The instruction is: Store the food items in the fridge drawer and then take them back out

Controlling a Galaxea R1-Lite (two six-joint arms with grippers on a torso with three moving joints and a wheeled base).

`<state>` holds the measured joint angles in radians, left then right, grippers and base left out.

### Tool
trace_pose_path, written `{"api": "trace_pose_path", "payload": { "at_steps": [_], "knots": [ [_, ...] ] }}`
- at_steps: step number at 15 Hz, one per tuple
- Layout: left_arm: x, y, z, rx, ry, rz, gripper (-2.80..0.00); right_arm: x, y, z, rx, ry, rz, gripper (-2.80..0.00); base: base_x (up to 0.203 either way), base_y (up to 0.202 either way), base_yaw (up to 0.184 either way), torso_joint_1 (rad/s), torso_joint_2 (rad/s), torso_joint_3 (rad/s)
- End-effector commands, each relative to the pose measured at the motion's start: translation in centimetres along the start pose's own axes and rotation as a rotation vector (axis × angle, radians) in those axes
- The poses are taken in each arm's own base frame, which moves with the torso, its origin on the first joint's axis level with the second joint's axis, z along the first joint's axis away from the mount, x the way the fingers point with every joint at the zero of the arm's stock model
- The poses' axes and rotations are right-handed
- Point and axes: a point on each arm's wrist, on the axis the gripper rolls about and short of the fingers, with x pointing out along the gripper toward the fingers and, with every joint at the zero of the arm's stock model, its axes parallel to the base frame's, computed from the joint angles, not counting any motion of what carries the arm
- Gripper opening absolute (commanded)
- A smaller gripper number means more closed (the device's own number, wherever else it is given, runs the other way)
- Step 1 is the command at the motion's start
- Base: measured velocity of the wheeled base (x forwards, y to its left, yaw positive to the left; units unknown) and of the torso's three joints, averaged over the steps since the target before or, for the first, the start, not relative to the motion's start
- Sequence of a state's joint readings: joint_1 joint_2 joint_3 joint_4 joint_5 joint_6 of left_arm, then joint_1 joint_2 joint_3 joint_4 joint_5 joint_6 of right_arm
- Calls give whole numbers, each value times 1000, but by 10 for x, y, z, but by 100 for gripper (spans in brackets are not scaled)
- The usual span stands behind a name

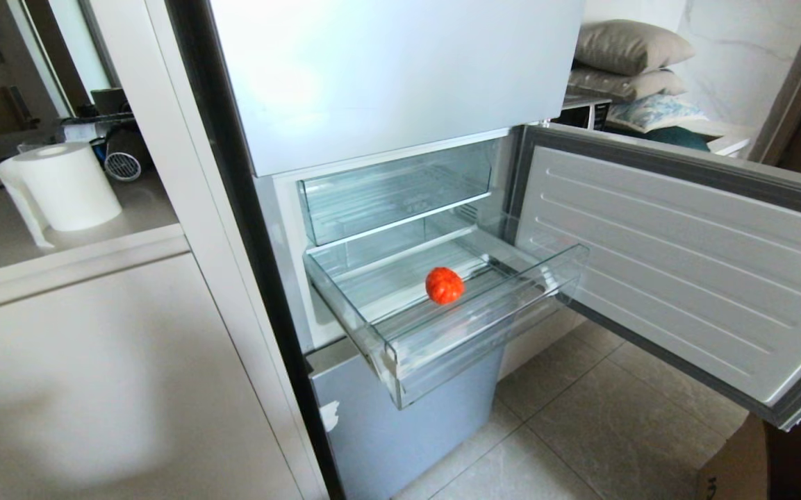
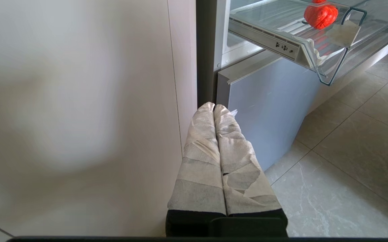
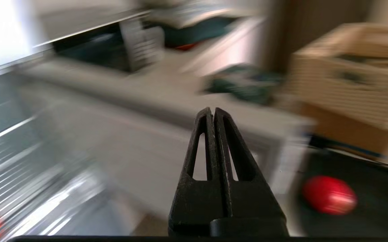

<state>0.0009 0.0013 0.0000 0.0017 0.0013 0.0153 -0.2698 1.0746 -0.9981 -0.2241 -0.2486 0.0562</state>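
We see the red fruit (image 1: 444, 285) lying on the ribbed floor of the pulled-out drawer (image 1: 473, 340), near its front lip. Below the drawer, our left gripper (image 2: 214, 107) hangs by the fridge (image 1: 400, 69), jaws pressed together. Our right gripper (image 3: 213, 110) is also closed, holding nothing.

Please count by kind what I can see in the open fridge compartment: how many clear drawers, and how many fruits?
Clear drawers: 2, the upper drawer and the lower drawer
Fruits: 1, the red fruit, lying in the lower drawer
Total: 3
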Motion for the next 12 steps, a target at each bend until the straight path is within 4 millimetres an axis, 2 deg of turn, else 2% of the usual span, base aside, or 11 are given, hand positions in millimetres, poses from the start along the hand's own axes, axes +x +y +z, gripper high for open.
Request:
{"api": "trace_pose_path", "payload": {
  "at_steps": [1,5,6,8,12],
  "knots": [
    [0,0,0,0,1,1,-280,-4,-34,8,-13,-54,-219,-280,0,0,0,0,0,0],
    [0,0,0,0,0,1,-280,-15,-89,7,7,-73,-488,-280,0,0,0,0,0,0],
    [0,0,0,0,2,1,-280,-13,-103,1,24,-44,-515,0,0,0,0,0,0,0],
    [0,0,0,0,0,1,-280,11,-135,-25,85,71,-534,0,0,0,0,0,0,0],
    [0,0,0,0,0,1,-280,58,-178,-93,184,267,-432,0,0,0,0,0,0,0]
  ]
}}
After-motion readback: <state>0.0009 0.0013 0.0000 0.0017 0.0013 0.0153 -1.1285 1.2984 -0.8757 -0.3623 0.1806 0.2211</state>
